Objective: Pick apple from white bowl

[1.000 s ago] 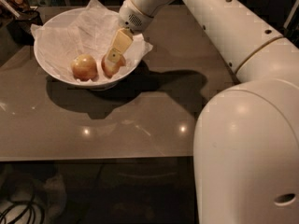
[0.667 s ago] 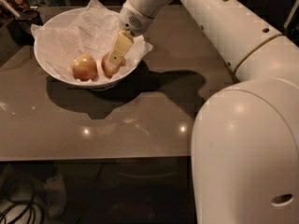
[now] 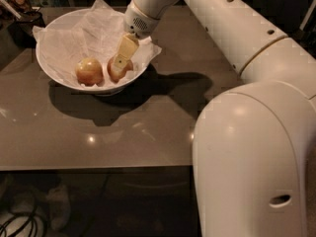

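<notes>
The white bowl [image 3: 52, 70] stands on the table at the upper left, lined with crumpled white paper. Two apples lie in its front part. The darker red apple [image 3: 112, 73] is on the right. A paler yellow-pink apple [image 3: 89, 71] lies to its left. My gripper [image 3: 119, 64] reaches down into the bowl from the upper right and sits right at the darker apple, covering its upper right side. The apple rests on the paper at the bowl's bottom.
The bowl sits on a grey-brown table [image 3: 98, 137] whose front edge runs across the lower middle. My large white arm [image 3: 247, 147] fills the right side. Dark clutter [image 3: 22, 9] stands at the far left corner. Cables [image 3: 19, 221] lie on the floor below.
</notes>
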You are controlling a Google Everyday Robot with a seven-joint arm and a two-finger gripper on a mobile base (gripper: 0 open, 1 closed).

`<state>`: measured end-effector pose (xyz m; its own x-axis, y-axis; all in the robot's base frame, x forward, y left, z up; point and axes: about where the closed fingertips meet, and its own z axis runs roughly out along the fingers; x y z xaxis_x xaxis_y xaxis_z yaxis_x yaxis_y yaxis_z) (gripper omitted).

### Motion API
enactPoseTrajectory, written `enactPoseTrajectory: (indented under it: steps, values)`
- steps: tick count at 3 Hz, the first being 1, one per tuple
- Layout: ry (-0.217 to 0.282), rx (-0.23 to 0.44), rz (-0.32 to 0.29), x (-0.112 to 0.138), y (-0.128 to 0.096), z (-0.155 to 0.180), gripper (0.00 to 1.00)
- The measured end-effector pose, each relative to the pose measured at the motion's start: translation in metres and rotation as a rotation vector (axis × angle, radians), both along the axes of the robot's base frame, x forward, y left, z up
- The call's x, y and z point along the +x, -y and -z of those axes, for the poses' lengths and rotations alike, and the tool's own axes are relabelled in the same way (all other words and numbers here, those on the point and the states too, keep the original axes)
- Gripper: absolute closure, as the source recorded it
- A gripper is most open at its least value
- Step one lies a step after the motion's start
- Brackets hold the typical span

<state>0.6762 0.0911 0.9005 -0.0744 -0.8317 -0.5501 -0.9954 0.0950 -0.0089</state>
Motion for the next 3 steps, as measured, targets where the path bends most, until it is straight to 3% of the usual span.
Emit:
enactPoseTrajectory:
  steps: [3]
  values:
    - [-0.057,0.022,-0.015,-0.008,-0.007,0.023,0.32]
